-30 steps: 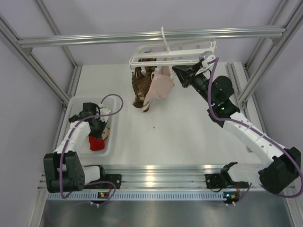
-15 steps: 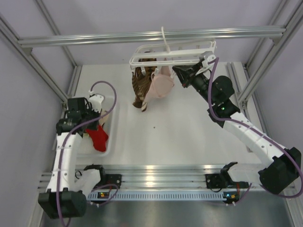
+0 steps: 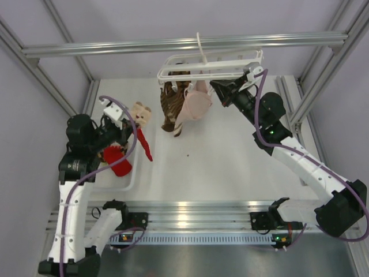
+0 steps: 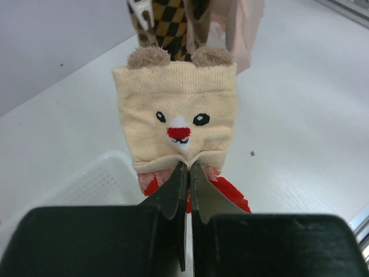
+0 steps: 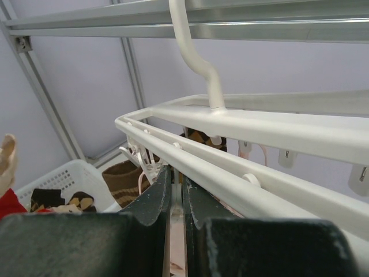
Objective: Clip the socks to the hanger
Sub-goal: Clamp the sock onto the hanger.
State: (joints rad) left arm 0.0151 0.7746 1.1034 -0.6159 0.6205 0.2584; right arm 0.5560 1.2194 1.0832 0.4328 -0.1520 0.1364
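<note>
One bear-faced sock [image 4: 177, 124], cream cuff over a red foot, is pinched between the closed fingers of the left gripper [image 4: 187, 168] and held above the white basket [image 3: 132, 175], where a red sock [image 3: 117, 163] lies. Toward the middle, a brown striped sock [image 3: 171, 108] and a pale pink sock [image 3: 195, 105] hang clipped from the hanger [image 3: 210, 62]. The right gripper [image 5: 176, 180] is at the hanger's rail, fingers nearly together; whether they pinch anything is unclear.

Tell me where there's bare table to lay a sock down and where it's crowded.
Bare: the table middle, between the basket, the right arm and the near rail. Crowded: beneath the hanger, where the brown sock, pink sock and right claw bunch; the left claw dangles a bear-face sock by the basket.
</note>
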